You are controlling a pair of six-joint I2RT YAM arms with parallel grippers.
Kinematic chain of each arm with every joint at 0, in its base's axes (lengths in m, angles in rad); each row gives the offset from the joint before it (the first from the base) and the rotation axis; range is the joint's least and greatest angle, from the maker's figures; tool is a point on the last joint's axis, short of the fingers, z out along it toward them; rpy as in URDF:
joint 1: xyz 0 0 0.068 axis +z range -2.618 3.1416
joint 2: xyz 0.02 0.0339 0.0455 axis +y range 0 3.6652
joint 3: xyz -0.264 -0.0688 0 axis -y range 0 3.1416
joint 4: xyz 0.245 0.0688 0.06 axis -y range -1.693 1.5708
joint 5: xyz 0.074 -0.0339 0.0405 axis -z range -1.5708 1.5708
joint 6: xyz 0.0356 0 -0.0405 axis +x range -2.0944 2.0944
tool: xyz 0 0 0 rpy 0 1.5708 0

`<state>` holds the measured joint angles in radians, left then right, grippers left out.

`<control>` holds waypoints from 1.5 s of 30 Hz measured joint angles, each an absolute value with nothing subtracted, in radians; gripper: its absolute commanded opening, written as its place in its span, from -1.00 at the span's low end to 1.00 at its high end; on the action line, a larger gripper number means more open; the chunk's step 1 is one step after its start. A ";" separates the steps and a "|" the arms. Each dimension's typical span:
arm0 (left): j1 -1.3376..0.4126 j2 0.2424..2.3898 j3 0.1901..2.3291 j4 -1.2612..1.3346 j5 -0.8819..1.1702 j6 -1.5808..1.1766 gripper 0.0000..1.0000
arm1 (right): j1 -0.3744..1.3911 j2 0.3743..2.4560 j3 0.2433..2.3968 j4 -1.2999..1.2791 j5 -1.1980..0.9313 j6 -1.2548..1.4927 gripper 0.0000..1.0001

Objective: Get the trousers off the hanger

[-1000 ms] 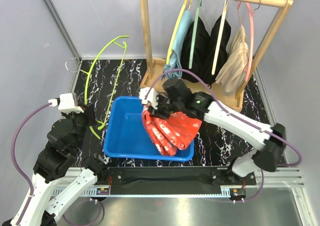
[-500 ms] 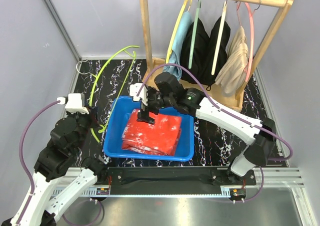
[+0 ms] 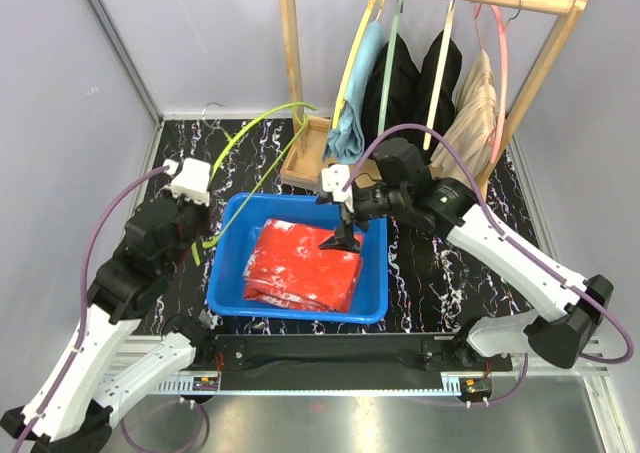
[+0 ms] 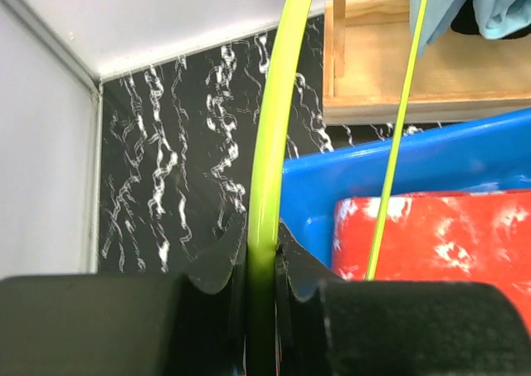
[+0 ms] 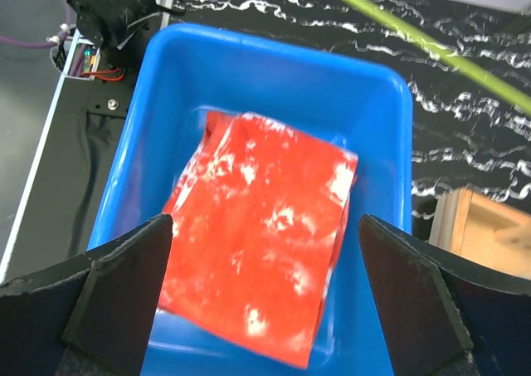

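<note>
- The tabletop [image 3: 440,293] carries everything, and the open room lies in front of the wooden rack [image 3: 290,63], over the blue bin [image 3: 290,314].
- On the rail hang light blue trousers [image 3: 358,93], black trousers [image 3: 400,88], a second black pair [image 3: 445,78] and beige trousers [image 3: 475,113]. They're packed close with posts either side, so I'd draw forward, not sideways.
- The red trousers [image 3: 300,268] lie flat in the bin, off any hanger.
- All soft, light, floppy cloth by the look. I'd pinch a draped fold low down, clear of the hanger bar, and expect it to slide.
- The green hanger [image 4: 278,127] is bare, clamped in the left claw [image 4: 261,260].
- The right claw [image 3: 343,235] hovers over the bin, spread wide, holding nothing.
</note>
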<state>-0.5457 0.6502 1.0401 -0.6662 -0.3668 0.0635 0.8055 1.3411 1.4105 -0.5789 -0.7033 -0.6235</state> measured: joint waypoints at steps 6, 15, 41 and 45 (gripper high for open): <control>-0.545 0.782 1.142 -0.602 -0.359 0.169 -1.00 | 0.685 1.245 1.298 -0.565 -0.756 -0.586 0.99; -0.546 1.081 1.386 -0.487 -0.414 0.306 -1.00 | 0.390 0.984 1.095 -0.484 -0.833 -0.461 0.99; -0.574 1.769 1.991 -0.141 -0.505 0.563 -1.00 | -0.010 0.585 0.696 -0.352 -0.921 -0.221 0.99; -0.574 1.814 1.995 -0.115 -0.520 0.568 -1.00 | -0.036 0.573 0.684 -0.342 -0.929 -0.209 0.99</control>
